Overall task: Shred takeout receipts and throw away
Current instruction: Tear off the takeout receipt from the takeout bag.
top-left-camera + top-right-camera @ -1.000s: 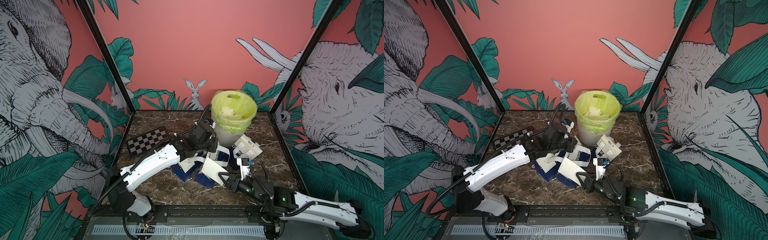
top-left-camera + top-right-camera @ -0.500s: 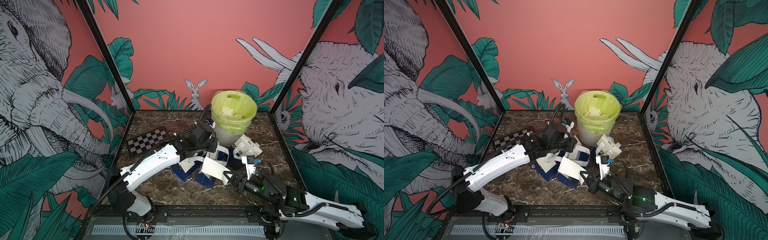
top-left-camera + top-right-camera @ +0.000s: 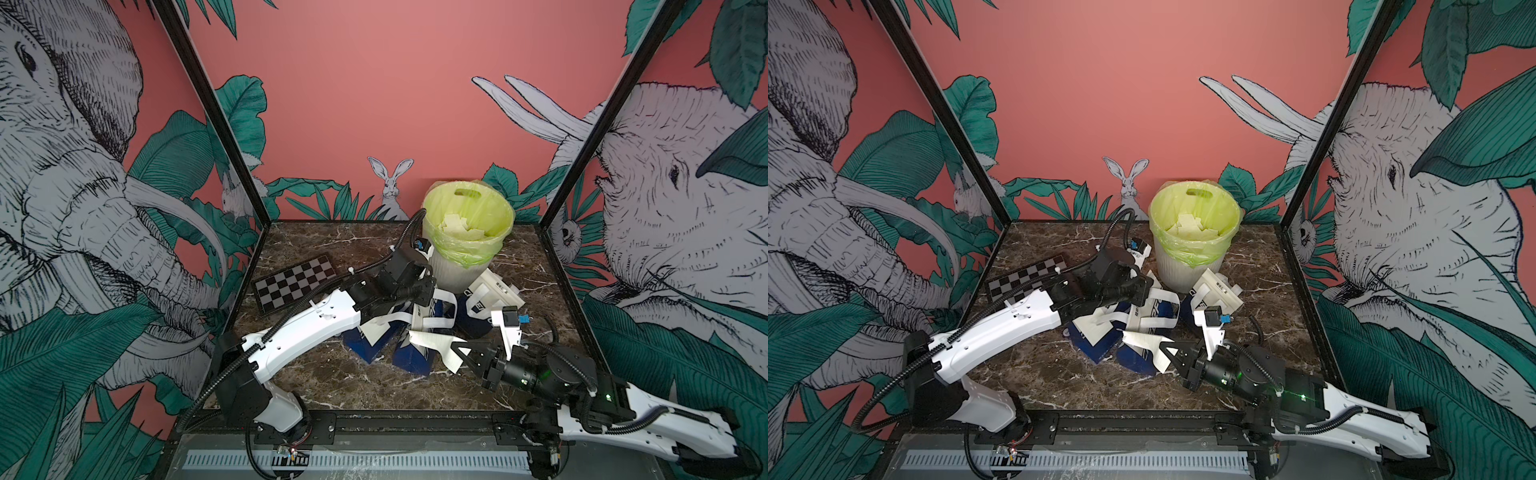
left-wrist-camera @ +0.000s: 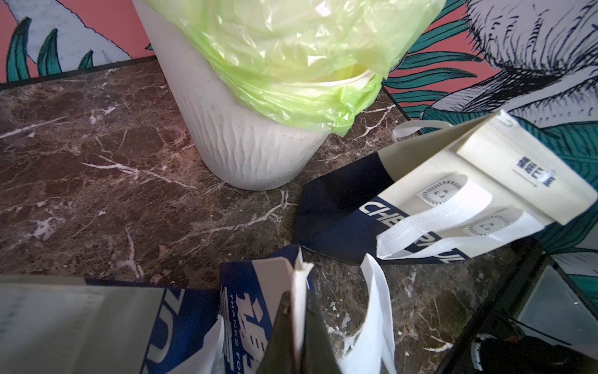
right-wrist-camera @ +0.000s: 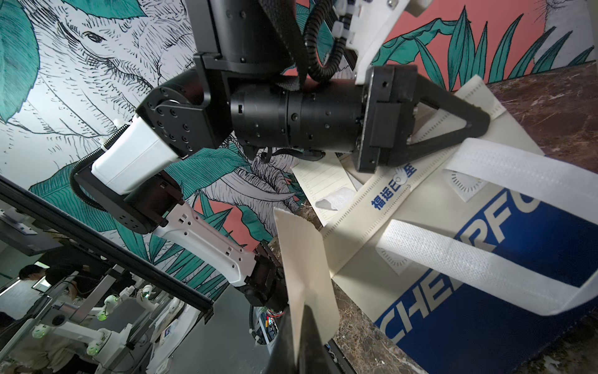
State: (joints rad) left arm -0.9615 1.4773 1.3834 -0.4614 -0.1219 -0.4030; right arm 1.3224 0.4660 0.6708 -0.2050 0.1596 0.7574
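Jaws pressed together: my right gripper (image 3: 457,348) pinches a receipt (image 3: 432,343), lower centre in a top view; my left gripper (image 4: 299,307) nips a white edge (image 4: 299,280) among bags (image 4: 339,220). Receipt judged light, limp, tearable; hold its margin.

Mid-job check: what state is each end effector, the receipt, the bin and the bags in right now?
Left end effector: shut on a white sheet edge, bag or receipt unclear.
Right end effector: shut on the receipt piece.
Receipt piece: held, edge ragged.
Bin: upright, lined, paper scraps inside.
Tote bags: standing upright.
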